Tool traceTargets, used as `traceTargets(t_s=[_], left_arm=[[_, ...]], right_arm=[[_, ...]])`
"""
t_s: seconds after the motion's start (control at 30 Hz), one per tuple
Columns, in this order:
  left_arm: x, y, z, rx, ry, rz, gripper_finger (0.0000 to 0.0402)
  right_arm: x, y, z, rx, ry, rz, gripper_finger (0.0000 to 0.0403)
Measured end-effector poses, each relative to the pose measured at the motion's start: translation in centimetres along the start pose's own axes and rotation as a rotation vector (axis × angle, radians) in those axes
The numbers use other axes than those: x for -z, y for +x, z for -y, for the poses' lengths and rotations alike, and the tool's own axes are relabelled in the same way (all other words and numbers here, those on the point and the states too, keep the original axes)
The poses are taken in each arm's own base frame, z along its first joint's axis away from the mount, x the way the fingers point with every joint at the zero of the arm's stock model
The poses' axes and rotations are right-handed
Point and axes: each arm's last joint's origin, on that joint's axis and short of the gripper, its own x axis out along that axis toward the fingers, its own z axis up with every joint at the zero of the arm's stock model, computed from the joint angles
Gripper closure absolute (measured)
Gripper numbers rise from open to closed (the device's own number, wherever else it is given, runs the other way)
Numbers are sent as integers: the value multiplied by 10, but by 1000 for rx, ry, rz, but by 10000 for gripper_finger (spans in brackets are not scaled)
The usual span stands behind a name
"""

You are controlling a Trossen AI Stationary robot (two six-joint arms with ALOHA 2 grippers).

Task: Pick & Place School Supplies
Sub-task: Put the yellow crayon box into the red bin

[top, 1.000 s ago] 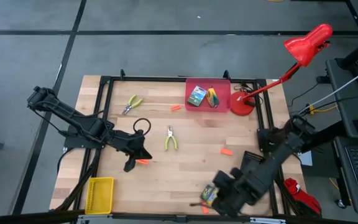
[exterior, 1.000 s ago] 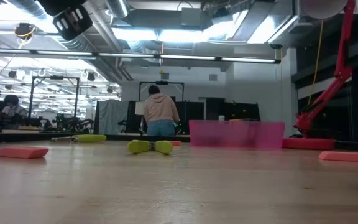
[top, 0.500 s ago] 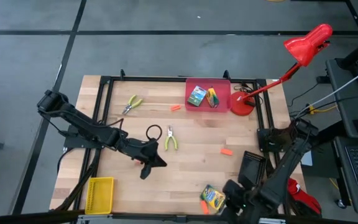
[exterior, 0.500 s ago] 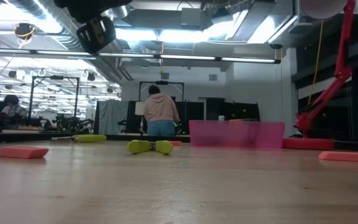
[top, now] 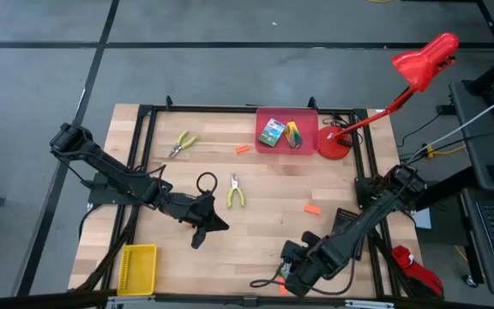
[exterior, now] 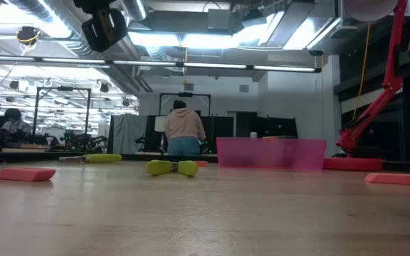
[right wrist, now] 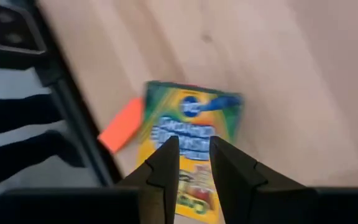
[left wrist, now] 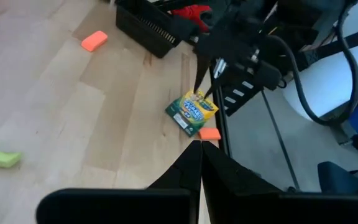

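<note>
A green-and-yellow cardboard crayon box lies flat on the wooden table near its six o'clock edge, touching a small orange stub. The right gripper hovers directly over that box, fingers narrowly apart, gripping nothing. At nine o'clock from the table's centre, the left gripper hangs pinched closed, empty.

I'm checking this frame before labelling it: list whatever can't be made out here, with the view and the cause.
- Crayon box near the table's front edge: hidden under the right gripper in the high view.
- Contact between the right gripper's fingers and that box: right wrist view doesn't settle it.
- Red bin contents: too small in the high view; the low view shows only its wall.
- Person: low view, back turned, far off.
</note>
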Motion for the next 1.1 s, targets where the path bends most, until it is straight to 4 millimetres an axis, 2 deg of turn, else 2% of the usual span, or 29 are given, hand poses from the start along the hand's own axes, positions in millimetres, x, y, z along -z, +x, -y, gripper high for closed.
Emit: traceTargets(t_s=[0.13,0.37,0.6,0.87,1.1], left_arm=[[3,-1,2,-7,-10,-2,398],[4,-1,4,-11,-18,3,398],[4,-1,4,-14,-17,8,398],[4,-1,4,-14,-15,8,398],[4,-1,4,-16,-15,10,398]], right_arm=[[-9,9,-2,-102,-9,-12,326],[-17,12,-1,-127,-10,-12,396],[-18,15,0,-122,-4,-40,399],[-21,34,3,-106,-11,-96,401],[-27,40,5,-103,-10,-89,402]])
